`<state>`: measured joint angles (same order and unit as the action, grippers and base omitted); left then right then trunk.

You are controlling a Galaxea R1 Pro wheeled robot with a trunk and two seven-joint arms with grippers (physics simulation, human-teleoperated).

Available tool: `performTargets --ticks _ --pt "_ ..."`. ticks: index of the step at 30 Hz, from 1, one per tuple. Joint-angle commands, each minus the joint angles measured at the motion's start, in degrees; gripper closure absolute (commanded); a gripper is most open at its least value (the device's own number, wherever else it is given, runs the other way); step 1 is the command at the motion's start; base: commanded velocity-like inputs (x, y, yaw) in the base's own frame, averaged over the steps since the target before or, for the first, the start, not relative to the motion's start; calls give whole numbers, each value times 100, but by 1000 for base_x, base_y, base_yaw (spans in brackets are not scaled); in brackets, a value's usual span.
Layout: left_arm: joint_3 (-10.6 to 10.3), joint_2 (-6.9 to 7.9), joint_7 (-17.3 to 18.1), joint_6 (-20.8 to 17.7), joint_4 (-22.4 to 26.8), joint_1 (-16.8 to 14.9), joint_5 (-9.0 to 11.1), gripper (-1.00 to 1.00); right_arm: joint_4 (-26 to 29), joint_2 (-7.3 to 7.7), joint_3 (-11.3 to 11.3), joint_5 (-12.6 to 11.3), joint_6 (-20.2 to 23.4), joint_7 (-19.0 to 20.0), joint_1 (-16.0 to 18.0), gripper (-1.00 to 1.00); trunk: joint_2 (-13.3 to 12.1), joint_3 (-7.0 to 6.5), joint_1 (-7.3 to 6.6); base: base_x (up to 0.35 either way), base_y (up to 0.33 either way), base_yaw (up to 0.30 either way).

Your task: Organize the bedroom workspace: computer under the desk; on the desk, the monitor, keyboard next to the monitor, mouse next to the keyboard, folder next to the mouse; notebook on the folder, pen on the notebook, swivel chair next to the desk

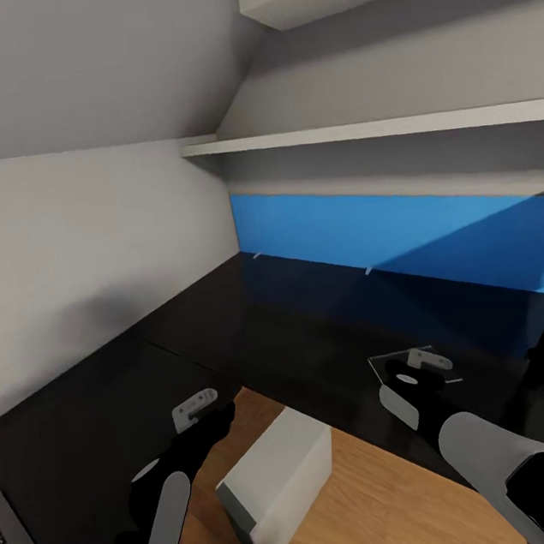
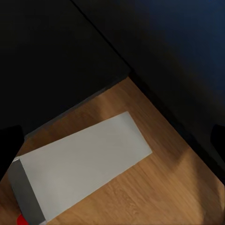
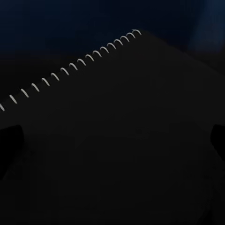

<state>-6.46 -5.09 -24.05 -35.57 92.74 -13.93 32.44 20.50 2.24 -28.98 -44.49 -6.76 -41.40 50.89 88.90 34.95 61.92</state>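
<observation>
Item: the notebook (image 3: 117, 131). A thin, dark-covered flat book with a white wire spiral binding along one edge is seen in the right wrist view, lying on the glossy black top of the desk (image 1: 315, 335), directly ahead of the right gripper (image 1: 412, 373) and between the lines of its two fingers. In the head view it is recorded as a faint pale-edged outline just beyond that gripper.

Handling, as judged: light; the cover moderately stiff but apt to flex if lifted by one corner; nothing fragile. Lying flush on a slick surface, it offers little for fingers to get under, so a hold across a free edge opposite the spiral, or a slide to the desk's rim, is judged most workable. The spiral itself is judged a poor, slippery purchase.

Right gripper: fingers spread apart, nothing between them.

Left gripper (image 1: 207, 412): spread likewise and empty, held over the computer (image 1: 281, 487), a light grey tower with a darker front and a red light, lying on the wood floor (image 1: 382, 499) beside the desk's edge.
</observation>
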Motion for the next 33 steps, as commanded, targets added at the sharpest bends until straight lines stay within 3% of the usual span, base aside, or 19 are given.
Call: performTargets --ticks 1,16,33 --pt "-4 0 -56 -12 7 -5 60 -100 -257 4 -32 -201 -36 0 -1 -100 2 7 1 0 0 0" --pt "-7 15 -56 -12 7 -5 60 -100 -257 4 -38 -201 -36 0 -1 -100 2 7 1 -4 0 0" --pt "-8 17 -56 -12 7 -5 60 -100 -263 1 -45 -201 -36 8 0 -100 2 7 1 -92 31 0"
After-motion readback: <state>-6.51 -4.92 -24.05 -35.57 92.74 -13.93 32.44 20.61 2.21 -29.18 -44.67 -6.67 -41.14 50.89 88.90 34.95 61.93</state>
